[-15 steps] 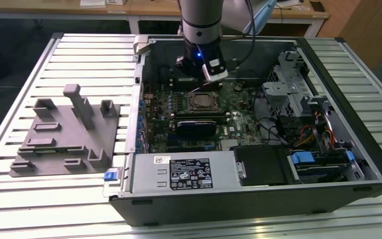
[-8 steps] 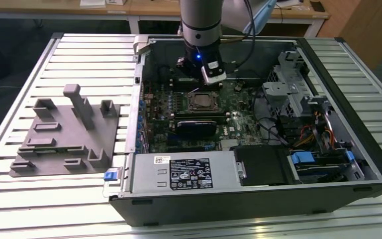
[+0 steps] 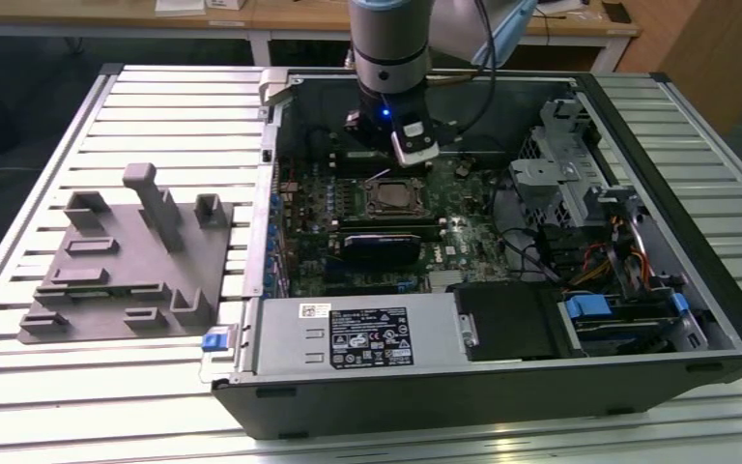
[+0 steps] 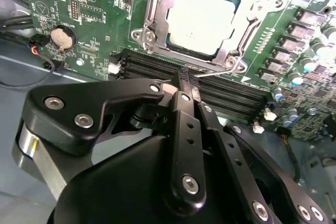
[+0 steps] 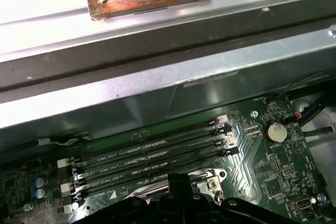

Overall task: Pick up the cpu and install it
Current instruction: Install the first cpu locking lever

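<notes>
The cpu (image 4: 201,20), a silvery-white square, lies flat inside the metal socket frame (image 4: 153,9) on the green motherboard (image 4: 89,3); in the exterior view the cpu (image 3: 388,199) sits mid-board inside the open computer case. My gripper (image 4: 187,78) hovers just beside the socket, over the black memory slots (image 4: 142,65), with its black fingers pressed together and nothing seen between them. The thin wire socket lever (image 4: 223,73) runs up to the fingertips. In the exterior view my gripper (image 3: 410,155) hangs slightly behind the socket. The first wrist view catches the fingertips (image 5: 176,181) above the slots.
The case wall (image 3: 268,193) rises on the exterior view's left, and drive cages (image 3: 578,164) and cables crowd the right. The power supply (image 3: 358,333) fills the front. A grey fixture plate (image 3: 127,261) lies outside on the slatted table. A coin battery (image 4: 62,38) sits on the board.
</notes>
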Tool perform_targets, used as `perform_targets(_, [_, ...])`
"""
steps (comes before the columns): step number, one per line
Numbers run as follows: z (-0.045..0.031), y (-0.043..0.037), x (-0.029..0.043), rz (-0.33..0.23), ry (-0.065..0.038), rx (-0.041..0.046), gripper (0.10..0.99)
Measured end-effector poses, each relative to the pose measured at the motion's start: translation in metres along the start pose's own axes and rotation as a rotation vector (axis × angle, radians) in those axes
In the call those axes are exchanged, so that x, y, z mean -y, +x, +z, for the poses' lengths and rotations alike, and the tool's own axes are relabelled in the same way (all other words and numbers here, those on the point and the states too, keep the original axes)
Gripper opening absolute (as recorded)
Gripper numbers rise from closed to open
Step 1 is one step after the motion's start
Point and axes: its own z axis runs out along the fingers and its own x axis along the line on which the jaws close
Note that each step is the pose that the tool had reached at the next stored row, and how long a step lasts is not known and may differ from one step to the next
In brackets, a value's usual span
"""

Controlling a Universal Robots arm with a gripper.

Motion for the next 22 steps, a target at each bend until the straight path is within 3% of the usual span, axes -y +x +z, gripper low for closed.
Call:
perform_targets(4, [0.0046,-0.0003,0.0001,0.006,-0.002,0.0033,0.106])
perform_targets(10, [0.0113,0.0024,-0.0063,0.008,-0.002,0.0058,0.106])
perform_targets(17, [0.0122,0.0022,-0.0063,0.011,0.001,0.0079,0.106])
perform_targets(22, [0.0143,0.0024,-0.0058,0.072,0.011,0.0306,0.106])
